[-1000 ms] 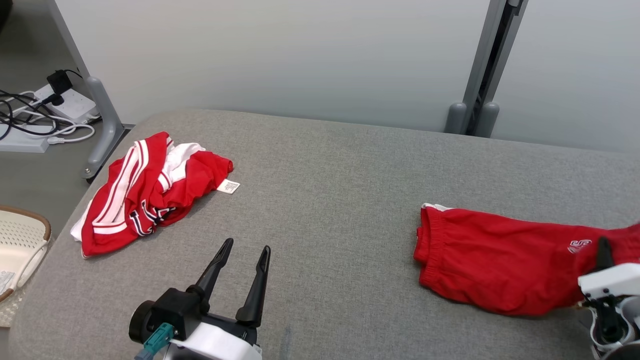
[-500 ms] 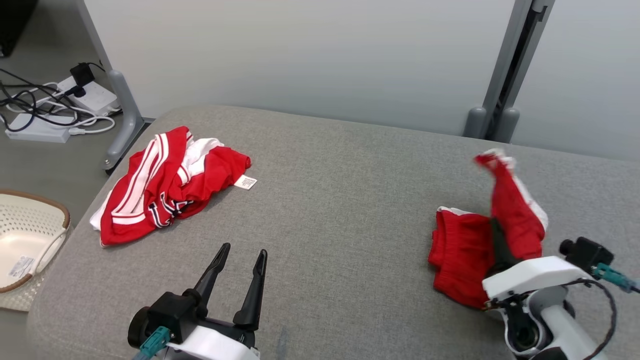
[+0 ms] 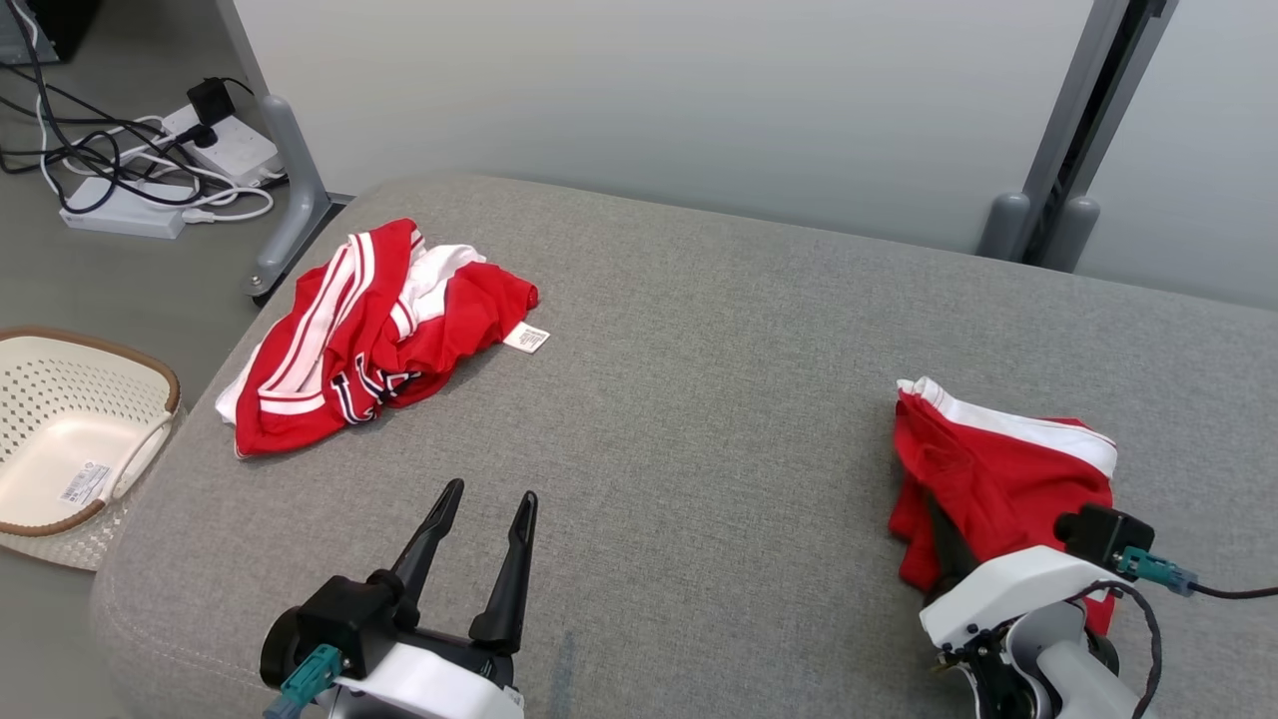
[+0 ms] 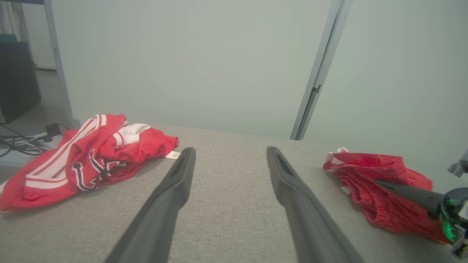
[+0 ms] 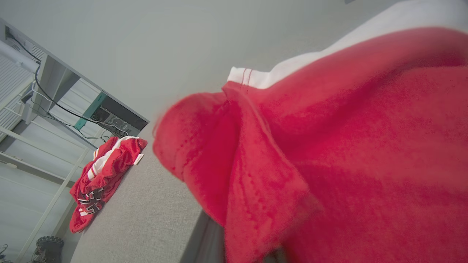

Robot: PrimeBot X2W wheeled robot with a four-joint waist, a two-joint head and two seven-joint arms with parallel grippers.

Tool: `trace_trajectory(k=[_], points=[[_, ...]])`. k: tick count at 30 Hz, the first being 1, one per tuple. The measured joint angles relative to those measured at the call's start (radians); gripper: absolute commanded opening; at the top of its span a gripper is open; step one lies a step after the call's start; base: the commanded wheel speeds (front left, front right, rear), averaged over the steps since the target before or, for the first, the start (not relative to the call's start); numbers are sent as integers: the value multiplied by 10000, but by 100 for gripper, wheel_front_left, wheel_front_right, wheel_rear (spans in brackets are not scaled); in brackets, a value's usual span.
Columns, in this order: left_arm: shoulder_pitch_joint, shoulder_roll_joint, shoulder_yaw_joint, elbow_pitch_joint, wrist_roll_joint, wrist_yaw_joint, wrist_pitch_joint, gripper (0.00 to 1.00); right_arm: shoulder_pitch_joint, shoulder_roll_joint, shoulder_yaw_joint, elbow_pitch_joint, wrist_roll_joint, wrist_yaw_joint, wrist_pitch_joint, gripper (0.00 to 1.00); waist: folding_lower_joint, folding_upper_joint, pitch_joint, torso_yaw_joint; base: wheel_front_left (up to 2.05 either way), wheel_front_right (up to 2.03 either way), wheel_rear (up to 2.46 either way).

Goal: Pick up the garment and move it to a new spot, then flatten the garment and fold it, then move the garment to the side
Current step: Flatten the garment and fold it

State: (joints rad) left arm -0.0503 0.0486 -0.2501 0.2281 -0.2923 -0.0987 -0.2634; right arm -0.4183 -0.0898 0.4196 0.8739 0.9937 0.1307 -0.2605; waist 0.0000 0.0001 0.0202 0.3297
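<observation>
- The red shorts (image 3: 998,469) lie at the right side of the grey padded table (image 3: 699,399). A second ago they were stretched out flat; now the far leg has been carried up and over, so they sit doubled into a thicker bundle with a white stripe (image 3: 1028,427) along the top edge.
- The right gripper (image 3: 941,529) did that fold. Its fingers are pinched shut and buried in the red cloth, which drapes right over them, so it looks to be gripping the fold.
- My guess is the fold is nearly made; letting go and tidying come next.
- The left gripper (image 3: 491,491) hovers over bare table near the front, fingers spread wide, holding nothing.
- A red-and-white jersey (image 3: 369,340) lies crumpled at the far left, untouched.
- A cream basket (image 3: 50,399) stands on the floor to the left of it.
</observation>
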Motion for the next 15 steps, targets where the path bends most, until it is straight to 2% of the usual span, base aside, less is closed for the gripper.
trace_trajectory(k=[1, 2, 3, 15], points=[[0, 0, -10, 2, -2, 0, 0, 100, -11, 4, 111, 94, -4, 0, 0, 0, 0, 0, 14, 20, 0, 0, 0], [-3, 0, -23, 2, -15, 0, 0, 100, -34, 12, 178, 146, -10, 0, 0, 45, 0, 0, 28, 38, 0, 0, 0], [-9, -2, -44, 2, -33, 2, 0, 100, -63, 13, 226, 199, -2, 0, 0, 100, 0, 0, 38, 55, 0, 0, 0], [-61, 0, -79, 15, -102, 90, 0, 100, -234, 238, 1264, 190, -4, 0, 58, 100, 0, 0, -11, 65, 0, 0, 0]])
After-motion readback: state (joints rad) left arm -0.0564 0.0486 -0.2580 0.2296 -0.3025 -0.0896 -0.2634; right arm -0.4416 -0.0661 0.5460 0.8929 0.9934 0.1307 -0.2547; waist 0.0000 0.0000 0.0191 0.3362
